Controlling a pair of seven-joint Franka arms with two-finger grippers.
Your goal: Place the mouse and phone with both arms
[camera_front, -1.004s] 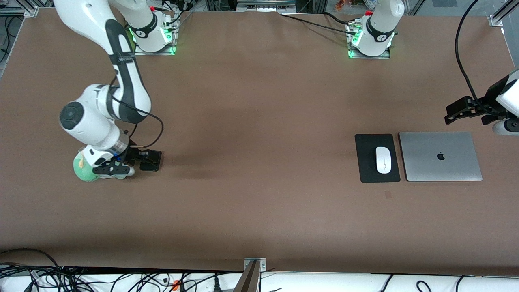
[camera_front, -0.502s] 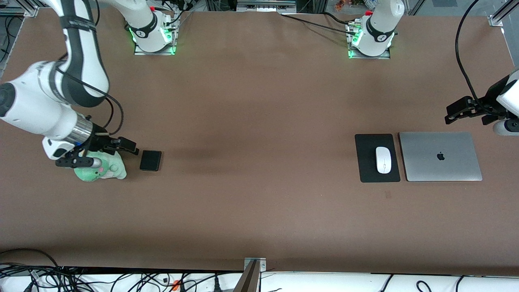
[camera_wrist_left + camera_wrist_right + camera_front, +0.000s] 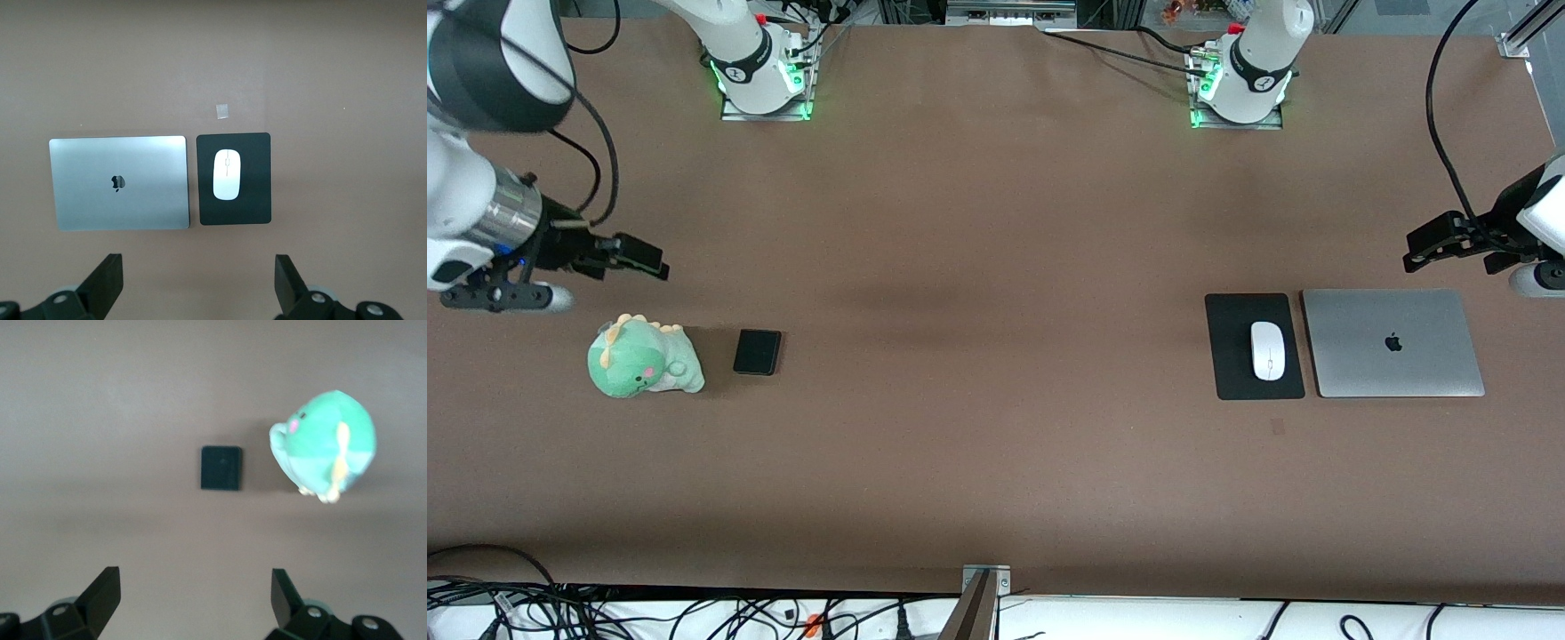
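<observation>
In the front view, the small glossy white oval mouse (image 3: 1268, 350) lies on a matte black rectangular mouse pad (image 3: 1232, 356), just beside a closed silver laptop (image 3: 1392, 343) toward the left arm's end of the brown desk (image 3: 996, 267). The small black glossy rounded slab of a phone (image 3: 757, 352) lies flat on the desk toward the right arm's end, beside a green plush dinosaur toy (image 3: 643, 358) but apart from it. The left tool (image 3: 1436, 247) hangs in the air just off the laptop's outer corner, and the right tool (image 3: 565, 267) hangs over bare desk near the plush toy; neither holds anything. In the left wrist view, the left tool (image 3: 199, 283) stands spread wide and empty, with the mouse (image 3: 227, 175) centred on its pad (image 3: 257, 200) and the laptop (image 3: 120, 183) alongside. In the right wrist view, the right tool (image 3: 193, 597) is likewise spread and empty, and the phone (image 3: 221, 467) and plush toy (image 3: 327, 447) both lie free on the desk. Both things look placed, so the step in hand is probably the retreat: it is best done by lifting each arm straight up and away, keeping the spread fingers clear of the laptop's edge on one end and of the plush toy on the other, so nothing set down gets nudged.
</observation>
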